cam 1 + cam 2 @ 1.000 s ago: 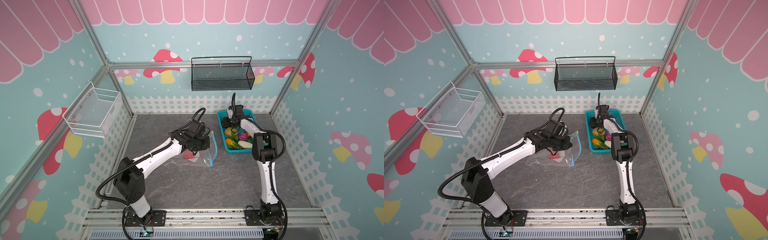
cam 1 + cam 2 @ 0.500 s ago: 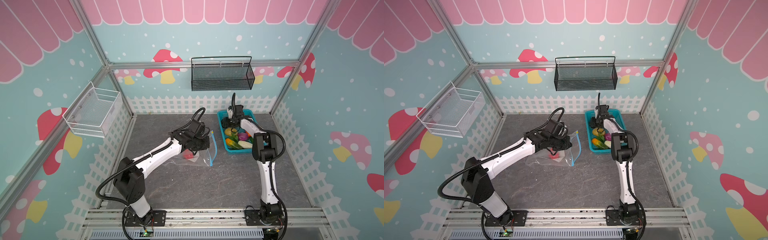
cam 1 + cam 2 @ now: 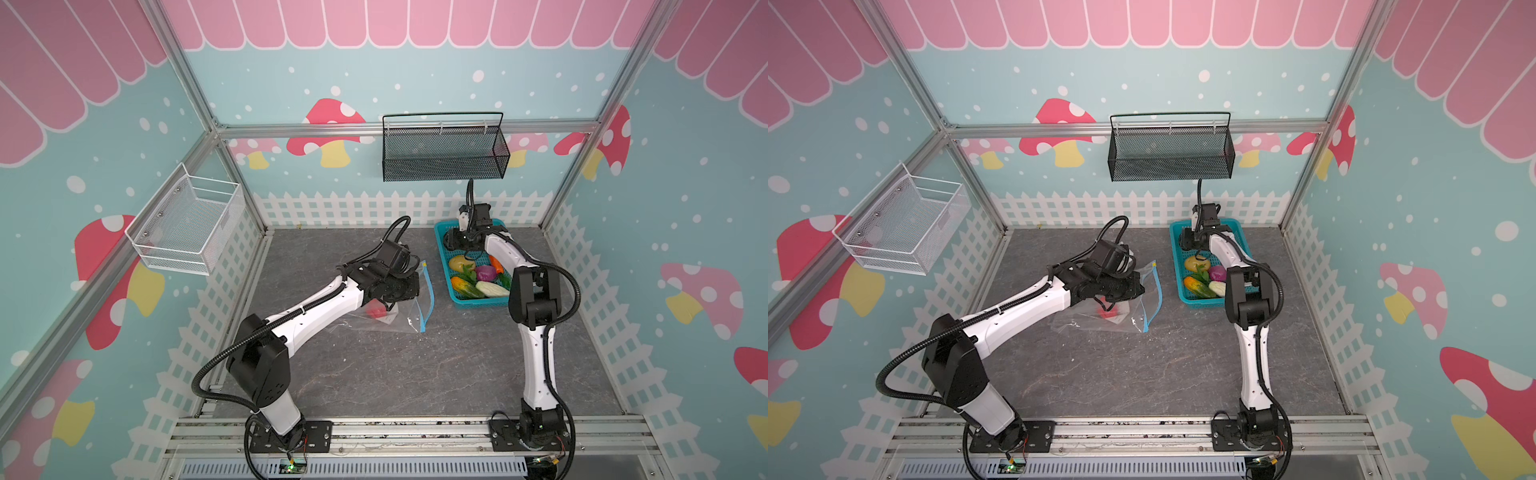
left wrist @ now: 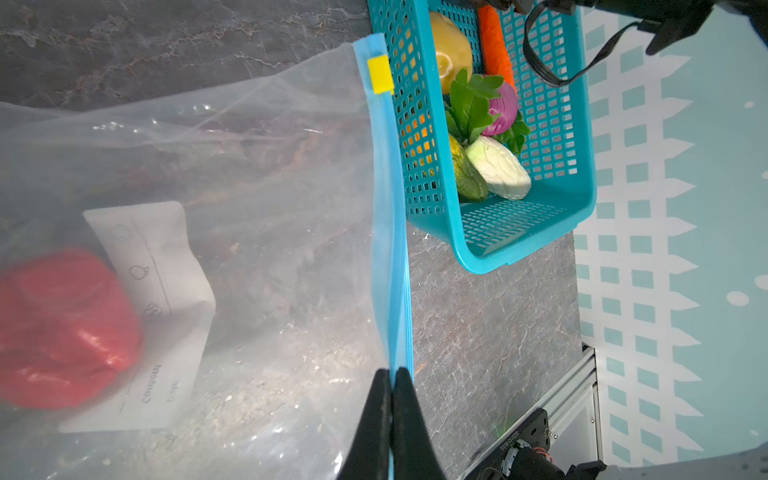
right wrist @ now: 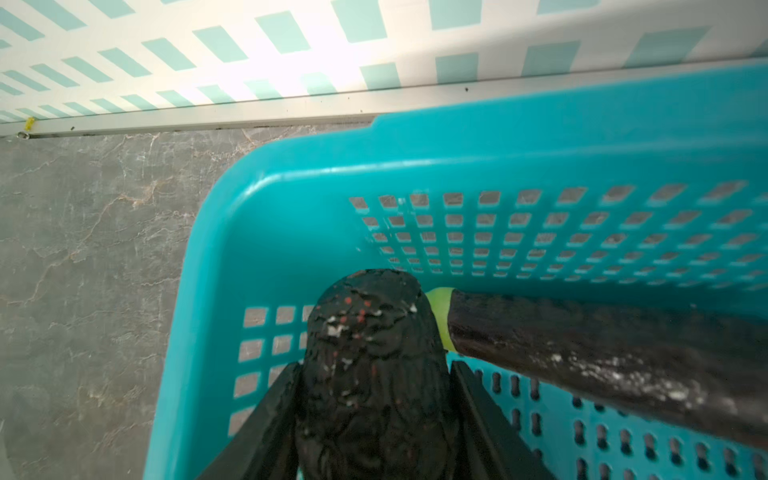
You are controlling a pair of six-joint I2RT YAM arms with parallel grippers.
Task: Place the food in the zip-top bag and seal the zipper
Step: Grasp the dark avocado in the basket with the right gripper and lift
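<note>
The turquoise plastic lattice basket (image 4: 584,166) shows a grid of square holes. Inside it: an orange toy carrot (image 4: 494,50), a dull yellow rounded piece (image 4: 451,50), a purple onion (image 4: 505,112) streaked white, green leaves (image 4: 471,99), a white ribbed radish (image 4: 498,172), a black lumpy piece (image 5: 370,353) flecked red and white. Beside the basket, the crinkly clear plastic bag (image 4: 270,166) bears a light blue zipper strip (image 4: 386,216), a yellow slider tab (image 4: 380,75) and a white label (image 4: 153,266) printed grey; the blurred red shape (image 4: 62,328) inside is probably a strawberry. The tabletop (image 4: 490,332) under the basket is dark grey, stone-veined.
</note>
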